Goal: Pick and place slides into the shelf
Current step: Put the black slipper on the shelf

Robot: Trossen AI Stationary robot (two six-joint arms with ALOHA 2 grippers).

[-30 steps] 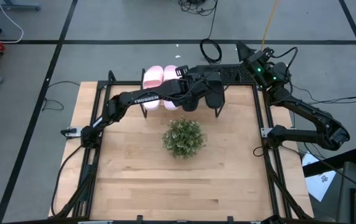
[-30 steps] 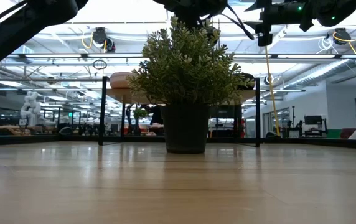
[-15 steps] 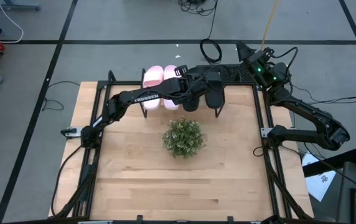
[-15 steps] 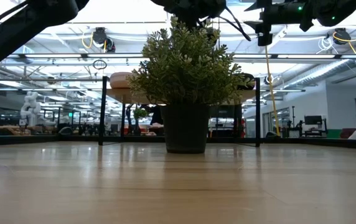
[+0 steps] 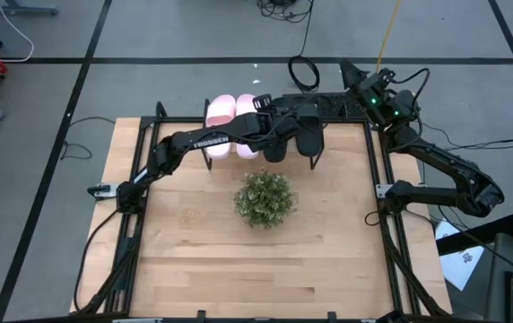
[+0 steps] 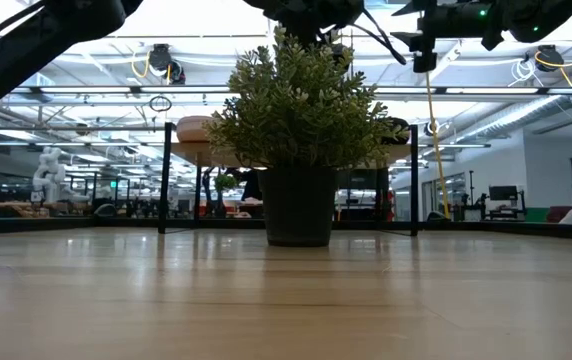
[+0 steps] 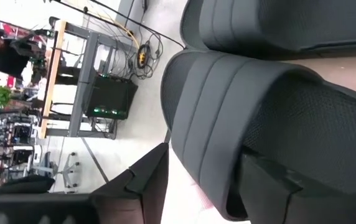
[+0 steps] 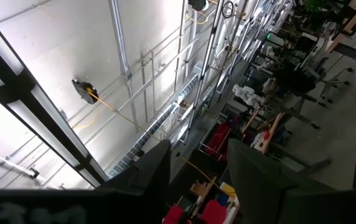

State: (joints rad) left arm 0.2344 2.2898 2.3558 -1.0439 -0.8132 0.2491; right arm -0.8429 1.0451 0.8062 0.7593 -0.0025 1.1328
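The light wooden surface (image 5: pixel 239 260) stands on a grey floor crossed by dark lines, in a bright workshop hall, and at its far edge the shelf (image 5: pixel 328 130) carries the slides side by side, long axes running away from the plant (image 5: pixel 265 198): a pale pink pair (image 5: pixel 230 115) left, a black pair (image 5: pixel 308 136) right. The left arm, lettered TROSSEN, holds its left claw (image 7: pixel 193 180) released astride a black slide's strap. The right claw (image 8: pixel 196 162) hangs beyond the shelf's right end, fingers parted, empty.
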